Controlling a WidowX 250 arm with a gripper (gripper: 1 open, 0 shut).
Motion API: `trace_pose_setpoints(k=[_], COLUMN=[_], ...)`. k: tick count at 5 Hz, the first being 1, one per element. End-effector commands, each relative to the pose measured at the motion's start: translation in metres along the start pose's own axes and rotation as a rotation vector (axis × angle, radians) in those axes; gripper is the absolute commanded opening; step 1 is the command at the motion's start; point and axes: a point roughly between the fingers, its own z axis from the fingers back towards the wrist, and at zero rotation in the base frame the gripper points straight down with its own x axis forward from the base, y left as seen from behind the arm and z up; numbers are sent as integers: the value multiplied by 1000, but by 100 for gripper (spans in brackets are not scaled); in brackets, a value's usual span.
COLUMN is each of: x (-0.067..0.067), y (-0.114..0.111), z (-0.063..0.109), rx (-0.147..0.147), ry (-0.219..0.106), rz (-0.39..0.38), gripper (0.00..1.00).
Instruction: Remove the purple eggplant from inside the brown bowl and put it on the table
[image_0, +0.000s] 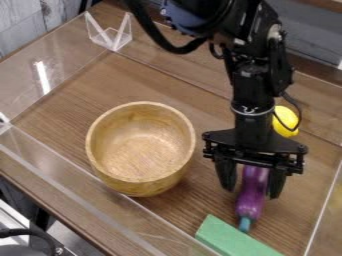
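Eggplant (250, 197) glossy, smooth plastic-look; bowl (140, 150) lt-brown wood, visible grain; tabletop (80, 100) brown wood-grain; side wall (60, 185) clear plastic-look.

Black arm (247, 60) with thick looping black cable, angular segments, small metallic screws.
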Motion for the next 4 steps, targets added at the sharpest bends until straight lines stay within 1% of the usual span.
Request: trace_pose_setpoints(k=[1,2,4], x=[9,10,10], y=[-5,-4,0], z=[25,36,51], rx=[-33,-42,-48], ry=[-58,-71,-88], rz=[-3,3,13], gripper=[100,100,100])
